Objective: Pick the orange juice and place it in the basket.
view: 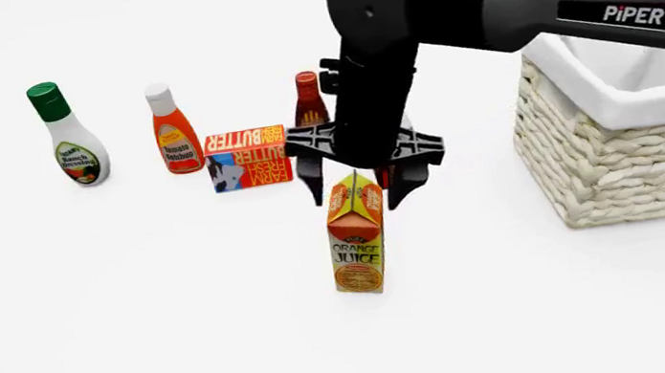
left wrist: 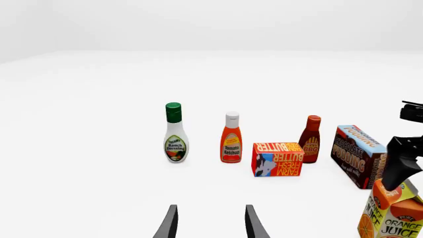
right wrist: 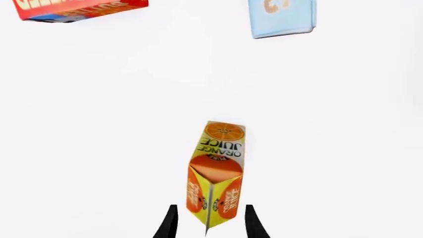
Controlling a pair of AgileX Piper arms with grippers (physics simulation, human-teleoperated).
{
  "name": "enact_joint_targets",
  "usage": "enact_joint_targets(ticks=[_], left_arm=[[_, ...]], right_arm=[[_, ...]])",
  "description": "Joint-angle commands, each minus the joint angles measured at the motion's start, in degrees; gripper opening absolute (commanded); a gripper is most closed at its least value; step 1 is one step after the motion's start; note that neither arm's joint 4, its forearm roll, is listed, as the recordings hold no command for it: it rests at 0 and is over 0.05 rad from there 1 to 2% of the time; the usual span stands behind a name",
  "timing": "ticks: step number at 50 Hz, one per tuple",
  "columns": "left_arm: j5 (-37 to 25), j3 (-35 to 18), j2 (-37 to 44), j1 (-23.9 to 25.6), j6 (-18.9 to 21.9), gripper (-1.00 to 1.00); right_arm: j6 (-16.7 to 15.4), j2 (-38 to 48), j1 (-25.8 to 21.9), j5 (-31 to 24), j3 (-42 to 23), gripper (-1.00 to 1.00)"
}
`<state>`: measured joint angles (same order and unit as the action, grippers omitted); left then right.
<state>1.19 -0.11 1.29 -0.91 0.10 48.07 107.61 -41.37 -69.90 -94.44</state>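
Trouble could have come from a bad squeeze. The right gripper point(view: 358, 183) hung straight over the orange juice point(view: 357, 233), with its fingers spread open on both sides of the pointed top. Whether they touched it, I could not tell. If they closed only on that sloped top, I think the carton might slip or tip over. The orange juice stood upright on the white surface point(view: 173, 343), near the middle, well apart from the basket point(view: 615, 135) on the right.

Other things stood close behind the carton. The butter box point(view: 248, 157) was just behind it to the left, and a dark sauce bottle point(view: 308, 99) peeked out beside the arm. The ketchup bottle point(view: 175, 130) and ranch dressing bottle point(view: 67, 136) were farther left. The chocolate pudding box point(left wrist: 359, 155) sat near too. A low swing could knock them. The basket's tall rim stood in the way, so the carton needed a high lift. The left gripper point(left wrist: 208, 223) was open, holding nothing.
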Motion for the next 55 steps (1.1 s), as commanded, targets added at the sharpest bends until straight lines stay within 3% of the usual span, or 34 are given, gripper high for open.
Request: enact_joint_targets(ticks=[1, 55], left_arm=[[0.0, 0.0, -0.01, -0.01, 0.01, 1.0], [0.0, 0.0, 0.0, 0.01, 0.0, 1.0]], right_arm=[[0.39, 1.41, -0.71, 0.0, -0.57, 1.0], [-0.76, 7.0, 1.11, 1.11, -0.44, 1.0]])
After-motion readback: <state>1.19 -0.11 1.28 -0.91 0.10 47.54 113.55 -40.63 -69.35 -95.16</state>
